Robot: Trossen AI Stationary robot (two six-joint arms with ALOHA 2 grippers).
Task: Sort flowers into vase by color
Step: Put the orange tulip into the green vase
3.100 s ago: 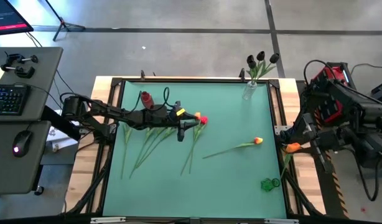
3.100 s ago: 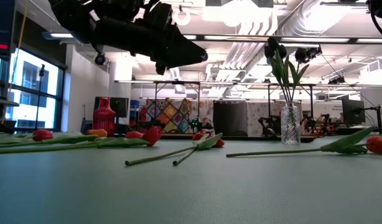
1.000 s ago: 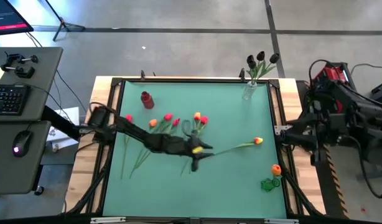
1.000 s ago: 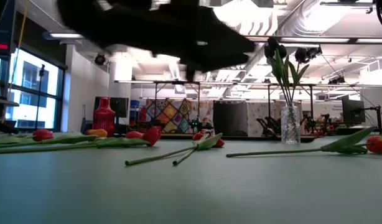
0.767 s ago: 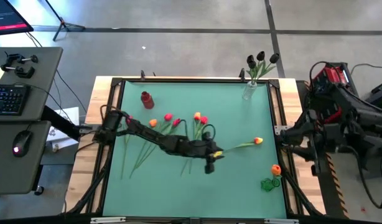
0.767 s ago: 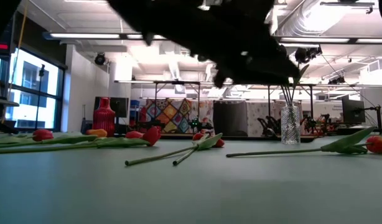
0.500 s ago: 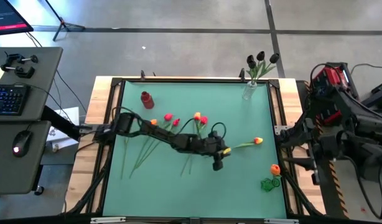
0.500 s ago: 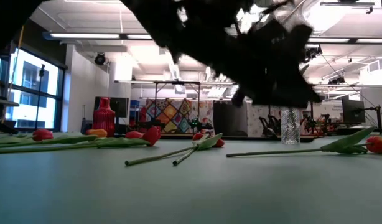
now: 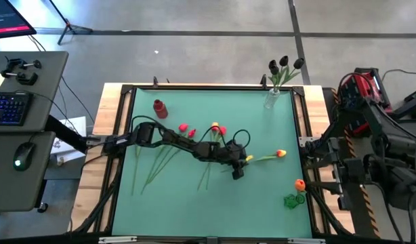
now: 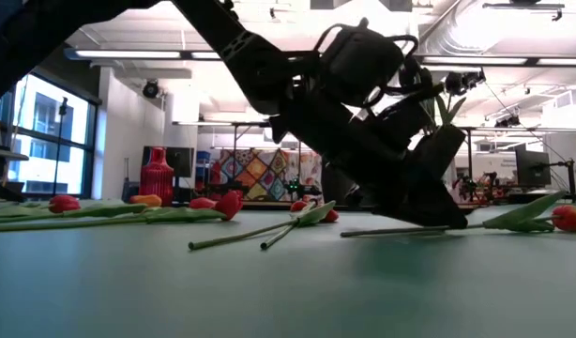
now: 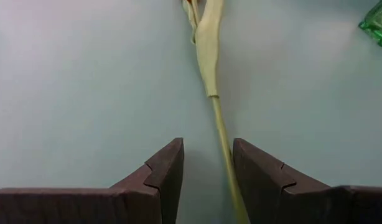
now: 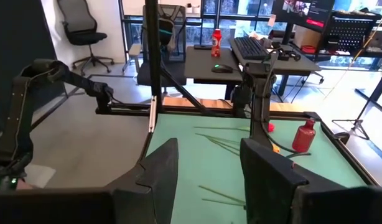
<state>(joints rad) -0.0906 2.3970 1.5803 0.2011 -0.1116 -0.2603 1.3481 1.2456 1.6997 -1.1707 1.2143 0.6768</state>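
An orange tulip (image 9: 280, 154) lies on the green mat, its thin stem (image 11: 221, 134) running toward the table's left. My left gripper (image 11: 208, 168) is low over the mat (image 9: 238, 173), slanting down. It is open, with one finger on each side of that stem, and I cannot tell if they touch it. Several red tulips (image 9: 218, 129) lie near the arm. Near-black tulips (image 9: 284, 64) stand in a clear glass vase (image 9: 272, 99). Another orange tulip (image 9: 300, 184) stands in a green vase (image 9: 293, 200). My right gripper (image 12: 206, 152) hangs open and empty above the mat's right edge.
A red vase (image 9: 159, 107) stands at the far left of the mat. Loose stems (image 9: 154, 166) lie on the mat's left half under the left arm. A black frame (image 9: 303, 129) rims the mat. A desk with keyboard and mouse (image 9: 18, 108) stands to the table's left.
My left gripper has travelled toward the table's right edge and come down, tipping further downward, until its open fingers stand astride the orange tulip's stem. Another orange tulip now stands in the green vase; the other tulips have not moved.
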